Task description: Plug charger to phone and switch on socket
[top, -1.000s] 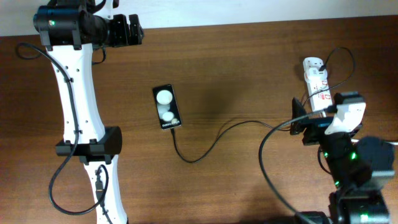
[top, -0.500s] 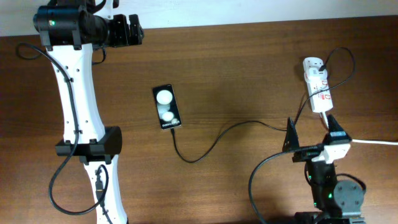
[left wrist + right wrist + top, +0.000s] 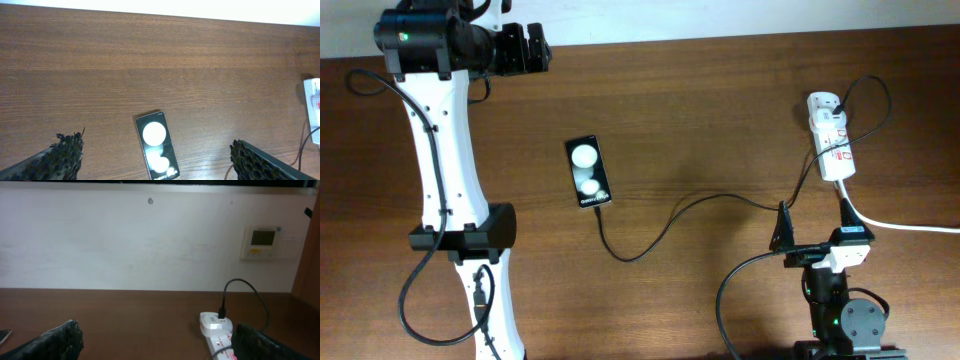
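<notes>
The black phone [image 3: 588, 172] lies flat left of centre, two white spots on its face; it also shows in the left wrist view [image 3: 156, 150]. The thin black charger cable [image 3: 665, 225] runs from the phone's lower end to the white adapter [image 3: 823, 108] on the white socket strip [image 3: 834, 155]. My left gripper [image 3: 535, 47] is open and empty at the far edge, high above the phone [image 3: 155, 146]. My right gripper [image 3: 815, 232] is open and empty, near the front edge, below the socket [image 3: 220, 337]. The adapter [image 3: 216, 325] shows a bright patch.
The socket's thick white cord [image 3: 910, 226] runs off the right edge. The left arm's white body [image 3: 445, 180] spans the table's left side with black cables [image 3: 415, 300]. A pale wall with a small control panel [image 3: 260, 243] stands behind the table.
My right arm has pulled back from the socket toward the front edge, leaving the strip fully uncovered. The left arm, phone and cable have not moved.
</notes>
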Motion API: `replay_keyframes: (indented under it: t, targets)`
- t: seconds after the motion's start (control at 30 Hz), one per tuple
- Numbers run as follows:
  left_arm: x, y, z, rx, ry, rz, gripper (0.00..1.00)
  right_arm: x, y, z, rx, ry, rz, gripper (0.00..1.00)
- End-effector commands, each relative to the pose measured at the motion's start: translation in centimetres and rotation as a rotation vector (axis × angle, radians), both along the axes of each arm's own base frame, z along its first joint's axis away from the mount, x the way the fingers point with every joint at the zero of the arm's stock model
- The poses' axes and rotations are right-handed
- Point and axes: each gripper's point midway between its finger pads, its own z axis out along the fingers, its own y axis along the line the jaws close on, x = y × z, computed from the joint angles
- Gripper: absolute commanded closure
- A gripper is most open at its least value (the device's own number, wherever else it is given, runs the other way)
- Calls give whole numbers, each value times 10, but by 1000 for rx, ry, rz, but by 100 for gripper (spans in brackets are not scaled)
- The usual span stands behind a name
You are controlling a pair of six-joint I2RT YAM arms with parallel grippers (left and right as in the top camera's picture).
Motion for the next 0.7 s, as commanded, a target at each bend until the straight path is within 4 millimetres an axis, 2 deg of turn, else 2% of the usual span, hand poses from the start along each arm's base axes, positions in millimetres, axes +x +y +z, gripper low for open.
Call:
replay_keyframes:
  t: [0.0, 0.13, 0.17, 0.2, 0.67]
  targets:
    - [-4, 3, 12, 5, -30, 6, 1, 1, -2, -13, -4, 24, -13, 1]
    - [-4, 3, 12, 5, -30, 6, 1, 2, -4, -25, -2, 74, -25, 1]
    - [-4, 3, 12, 5, -30, 6, 1, 2, -3, -48, 1, 165, -22, 1]
    - [-4, 3, 12, 5, -30, 6, 1, 1, -3, -58, 3, 206, -20, 1]
    - [-4, 3, 12, 5, -30, 6, 1, 1, -2, -56, 1, 200, -12, 1]
